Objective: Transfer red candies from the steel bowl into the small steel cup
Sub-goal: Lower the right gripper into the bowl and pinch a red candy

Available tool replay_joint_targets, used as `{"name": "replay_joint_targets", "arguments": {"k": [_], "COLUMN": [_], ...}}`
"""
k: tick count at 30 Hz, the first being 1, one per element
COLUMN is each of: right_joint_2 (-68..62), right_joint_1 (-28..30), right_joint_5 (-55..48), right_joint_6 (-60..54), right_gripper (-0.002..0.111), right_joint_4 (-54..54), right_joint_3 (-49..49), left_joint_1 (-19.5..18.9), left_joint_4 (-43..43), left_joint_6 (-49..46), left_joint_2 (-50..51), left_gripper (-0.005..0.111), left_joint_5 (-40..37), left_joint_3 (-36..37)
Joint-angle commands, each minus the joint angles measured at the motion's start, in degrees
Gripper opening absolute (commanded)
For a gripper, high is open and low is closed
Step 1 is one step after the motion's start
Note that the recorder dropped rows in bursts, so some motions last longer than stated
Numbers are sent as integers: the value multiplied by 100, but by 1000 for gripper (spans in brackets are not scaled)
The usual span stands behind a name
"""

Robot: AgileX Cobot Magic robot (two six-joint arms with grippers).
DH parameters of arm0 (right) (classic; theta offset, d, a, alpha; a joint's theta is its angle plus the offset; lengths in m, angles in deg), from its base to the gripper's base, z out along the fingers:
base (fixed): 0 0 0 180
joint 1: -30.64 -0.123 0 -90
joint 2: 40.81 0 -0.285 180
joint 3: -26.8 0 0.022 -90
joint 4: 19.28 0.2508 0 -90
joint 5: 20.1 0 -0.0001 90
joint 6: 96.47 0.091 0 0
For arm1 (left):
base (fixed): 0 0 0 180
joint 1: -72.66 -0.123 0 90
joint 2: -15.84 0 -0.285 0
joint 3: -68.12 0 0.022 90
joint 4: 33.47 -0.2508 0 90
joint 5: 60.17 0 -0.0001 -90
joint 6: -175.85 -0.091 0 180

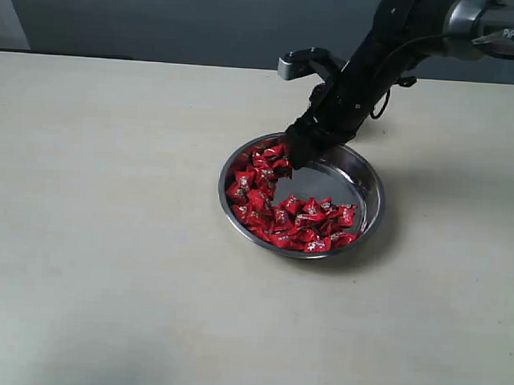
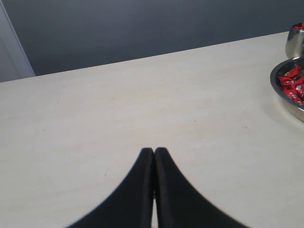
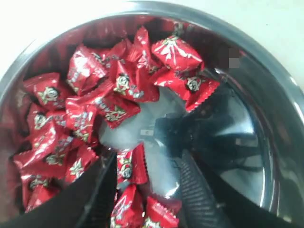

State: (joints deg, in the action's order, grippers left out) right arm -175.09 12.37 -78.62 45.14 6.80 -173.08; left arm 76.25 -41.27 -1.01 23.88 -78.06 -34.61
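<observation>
The steel bowl holds many red candies, mostly along its left and near sides. My right gripper reaches down into the bowl's far left part. In the right wrist view this gripper is open. Its fingers stand on either side of a few red candies, above the bowl's shiny floor. The small steel cup shows at the edge of the left wrist view, beside the bowl's rim, with something red at its top. My left gripper is shut and empty, over bare table.
The pale tabletop spreads wide to the left of and in front of the bowl. A dark wall runs behind the table's far edge. The right arm comes in from the upper right.
</observation>
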Motion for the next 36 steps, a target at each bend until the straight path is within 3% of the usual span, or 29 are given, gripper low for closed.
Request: {"name": "replay_joint_targets", "arguments": {"k": [1,8,18,36], "right_joint_2": [-208,-199,-181,-255], "right_joint_1": [-19,-19,-19,-19], "right_joint_5": [326,-1109,-1144,-1144], "right_joint_6": [12,367,1423,1508], "right_gripper": [42,42,42,38], "right_joint_4": [87,-607,-1423,-1661], "right_joint_3": [27,17,17,145], "left_joint_1": [60,60,60,60], "left_joint_4": [2,2,2,2], "left_joint_6": [32,32,32,32], "left_joint_2": [-25,-25,-25,-25], "left_gripper": [0,0,0,0], "left_joint_5": [20,20,20,20], "left_joint_3": [-6,-6,-6,-6]}}
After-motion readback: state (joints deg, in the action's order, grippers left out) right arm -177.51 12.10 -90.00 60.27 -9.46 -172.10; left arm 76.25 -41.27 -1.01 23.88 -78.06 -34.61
